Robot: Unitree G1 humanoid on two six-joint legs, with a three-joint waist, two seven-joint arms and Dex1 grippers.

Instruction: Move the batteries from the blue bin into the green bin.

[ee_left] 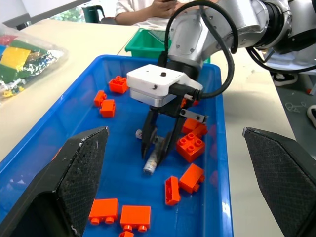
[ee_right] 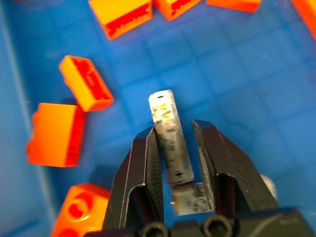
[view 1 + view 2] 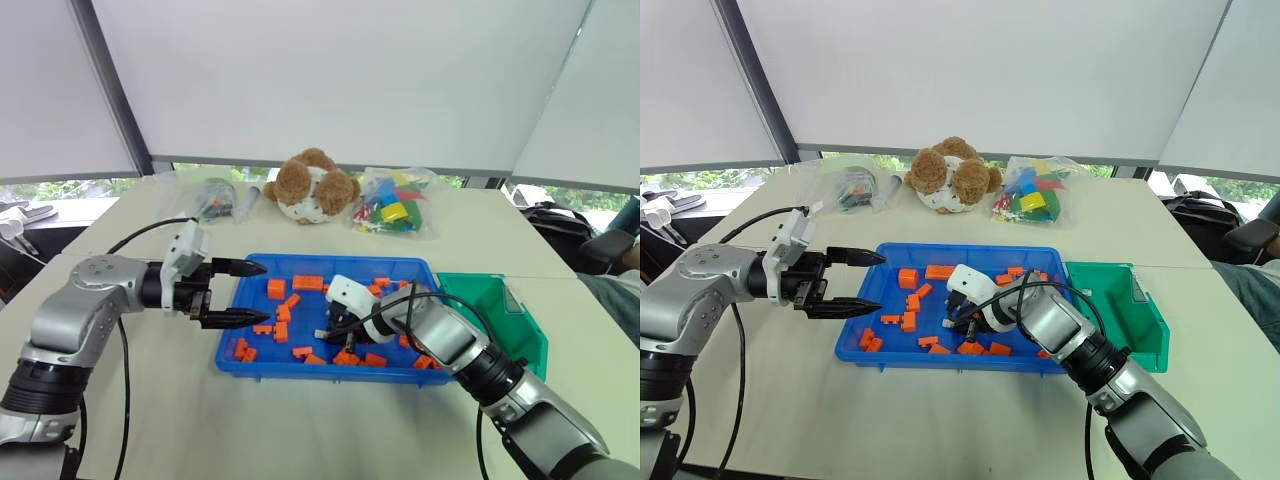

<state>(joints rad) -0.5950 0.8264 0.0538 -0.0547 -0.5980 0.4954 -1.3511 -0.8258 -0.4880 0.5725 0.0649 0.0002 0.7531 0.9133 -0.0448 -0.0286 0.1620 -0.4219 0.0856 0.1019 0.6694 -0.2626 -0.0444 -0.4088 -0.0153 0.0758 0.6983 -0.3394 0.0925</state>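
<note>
The right claw (image 1: pixel 158 148) is down inside the blue bin (image 3: pixel 255 262), among the scattered orange bricks (image 3: pixel 276 289). Its two black fingers (image 2: pixel 143 168) stand narrow, one on each side of a silver-grey battery (image 2: pixel 169 138) that lies on the bin floor. In the right wrist view the battery runs lengthwise between the fingers, against one of them and with a slight gap to the other, so it looks bracketed rather than firmly pinched. Whether the fingers already press on it cannot be told. A second grey piece (image 2: pixel 190 198) lies just behind the first, low between the finger bases; it may be another battery.

The left claw (image 3: pixel 232 292) hangs over the near left edge of the blue bin, pointing in across it, with its fingers spread wide and nothing between them.

The green bin (image 3: pixel 525 340) sits just beside the blue bin on the robot's right, on the tabletop (image 3: pixel 150 420). As far as its visible inside shows, no battery lies in it, though the right arm covers part of it.

Judged from this, the task is at an early stage: the batteries in view are in the blue bin, and the step in hand is the pick-up of one of them. Left to do are closing on it, lifting it clear of the bricks, carrying it over to the green bin, and repeating this for any others.
</note>
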